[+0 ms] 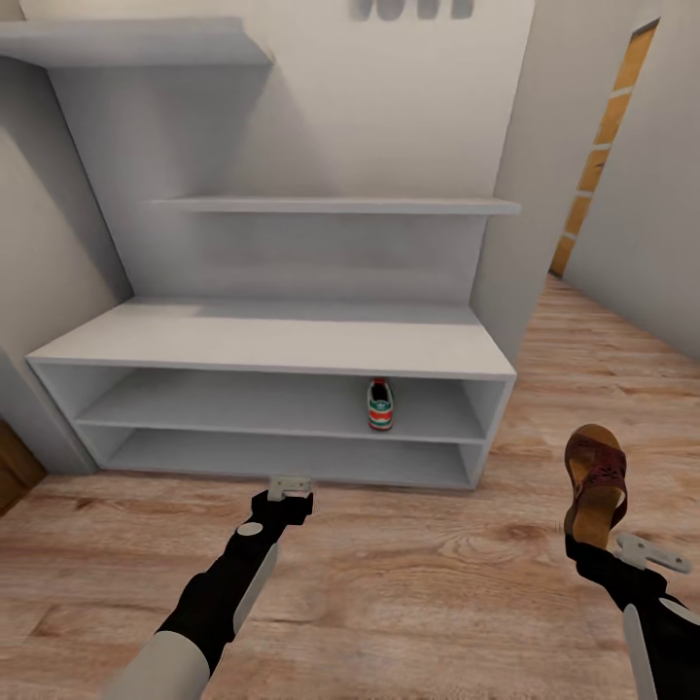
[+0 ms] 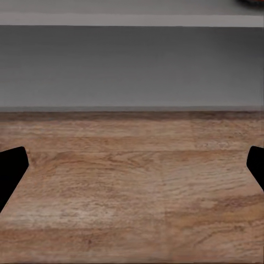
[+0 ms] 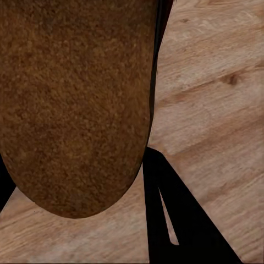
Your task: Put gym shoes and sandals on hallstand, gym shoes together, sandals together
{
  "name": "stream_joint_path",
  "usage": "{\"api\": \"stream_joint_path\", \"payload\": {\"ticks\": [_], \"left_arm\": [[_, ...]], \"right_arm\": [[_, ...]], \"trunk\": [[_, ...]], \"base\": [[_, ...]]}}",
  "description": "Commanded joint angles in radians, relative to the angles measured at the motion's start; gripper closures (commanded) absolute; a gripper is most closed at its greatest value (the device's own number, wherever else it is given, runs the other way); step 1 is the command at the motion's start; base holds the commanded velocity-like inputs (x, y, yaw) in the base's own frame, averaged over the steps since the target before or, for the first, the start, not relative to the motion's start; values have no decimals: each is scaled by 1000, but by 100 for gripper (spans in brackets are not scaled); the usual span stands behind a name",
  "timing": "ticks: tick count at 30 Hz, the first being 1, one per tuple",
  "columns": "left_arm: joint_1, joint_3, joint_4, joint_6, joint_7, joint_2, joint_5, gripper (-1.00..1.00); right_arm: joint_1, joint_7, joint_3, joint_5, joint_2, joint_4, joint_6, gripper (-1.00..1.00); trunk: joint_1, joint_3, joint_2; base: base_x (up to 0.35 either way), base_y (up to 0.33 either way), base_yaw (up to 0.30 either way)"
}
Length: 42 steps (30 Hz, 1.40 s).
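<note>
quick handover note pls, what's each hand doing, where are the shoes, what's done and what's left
Right hand: shut on one sandal, held up above the floor, to the right of the shoe rack.
Left hand: open and empty, low over the floor just in front of the rack's bottom shelf.
Done: one gym shoe sits on the rack's middle shelf, toward its right end.
Left: put this sandal on the rack, then fetch the second gym shoe and second sandal, setting each beside its partner. Those two are not in these pictures.
</note>
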Motion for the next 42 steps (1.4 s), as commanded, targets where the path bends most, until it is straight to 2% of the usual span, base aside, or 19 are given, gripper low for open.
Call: {"api": "stream_joint_path", "payload": {"ticks": [1,23,42], "left_arm": [[0,-4,-1,4,8,1,10,-100],[0,-4,-1,4,9,1,12,-100],[0,-4,-1,4,8,1,12,-100]], "right_arm": [[-1,0,-1,-2,0,-2,6,100],[-1,0,0,-2,1,-2,6,100],[-1,0,1,-2,1,-2,6,100]], "trunk": [[0,-1,0],[0,-1,0],[0,-1,0]], "base": [[-81,301,0],[-15,316,0],[-129,306,0]]}}
